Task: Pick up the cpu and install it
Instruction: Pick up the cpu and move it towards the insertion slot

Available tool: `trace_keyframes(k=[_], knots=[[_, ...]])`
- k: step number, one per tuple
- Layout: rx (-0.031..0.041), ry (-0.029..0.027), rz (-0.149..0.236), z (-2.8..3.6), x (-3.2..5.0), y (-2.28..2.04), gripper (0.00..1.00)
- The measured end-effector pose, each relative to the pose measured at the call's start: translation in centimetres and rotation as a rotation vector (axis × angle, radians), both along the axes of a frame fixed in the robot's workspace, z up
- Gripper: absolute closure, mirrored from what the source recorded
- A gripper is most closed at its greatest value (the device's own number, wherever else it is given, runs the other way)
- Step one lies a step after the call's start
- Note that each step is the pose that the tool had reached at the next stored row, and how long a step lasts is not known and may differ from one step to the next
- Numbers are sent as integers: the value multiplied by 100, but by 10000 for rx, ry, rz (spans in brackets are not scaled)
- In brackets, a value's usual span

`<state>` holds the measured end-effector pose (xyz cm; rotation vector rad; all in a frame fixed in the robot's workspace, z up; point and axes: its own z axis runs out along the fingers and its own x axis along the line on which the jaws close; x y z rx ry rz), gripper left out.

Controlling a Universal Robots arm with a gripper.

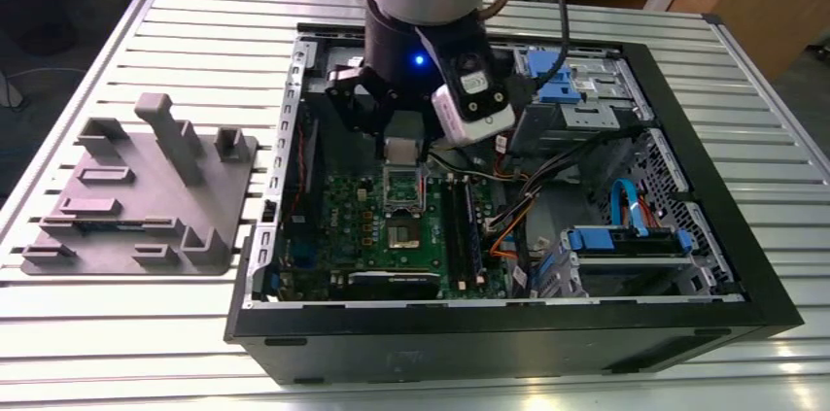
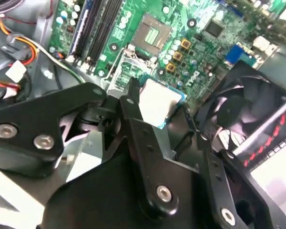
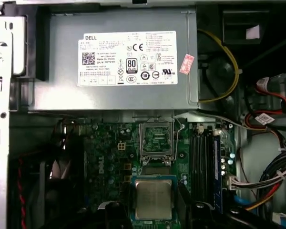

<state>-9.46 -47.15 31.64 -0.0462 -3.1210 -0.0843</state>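
Second wrist view: end effector [image 2: 158, 109] clamped on cpu [image 2: 155, 101] edges, held level near open socket [image 2: 152, 34] for seating.

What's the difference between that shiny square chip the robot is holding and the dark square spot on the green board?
The chip has a plain silver-grey metal top; the socket is darker, with a metal frame around it. The chip is clamped between the jaws, above the green board; the socket is fixed on that board and stands empty. Both are square.
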Motion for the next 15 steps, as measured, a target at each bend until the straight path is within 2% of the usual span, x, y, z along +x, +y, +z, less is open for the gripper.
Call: trace_keyframes(k=[5, 9, 12, 15], knots=[[4, -3, -1, 1, 0, 0, 53], [3, -2, 0, -71, 19, -5, 53], [2, -1, 0, -97, 76, -6, 53], [4, -2, -2, -142, 83, -8, 53]])
